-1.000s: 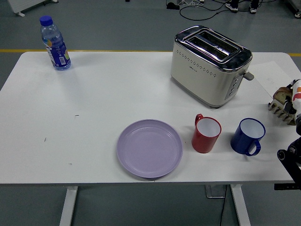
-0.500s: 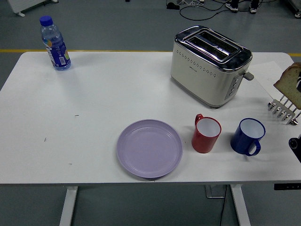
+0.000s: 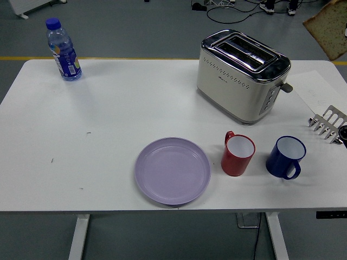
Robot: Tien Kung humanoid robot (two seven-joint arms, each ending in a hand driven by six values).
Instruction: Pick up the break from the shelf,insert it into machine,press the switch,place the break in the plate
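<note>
Bread slice (image 3: 329,28) up high at the top right edge, well above the rack (image 3: 328,123). Toaster (image 3: 242,75) sits on the desk (image 3: 108,119), purple plate (image 3: 172,170) beside the red mug (image 3: 237,153).

Water bottles: one, blue-capped (image 3: 63,50)
Toasters: one, cream and chrome with two slots (image 3: 242,75)
Plates: one, lilac (image 3: 172,170)
Mugs: two, one red (image 3: 237,154), one blue (image 3: 286,157)
Bread slices: one, at the top right corner of the view (image 3: 329,30)
Toast racks: one, metal wire, at the right edge (image 3: 327,124)
Tables: one, white (image 3: 108,119)
</note>
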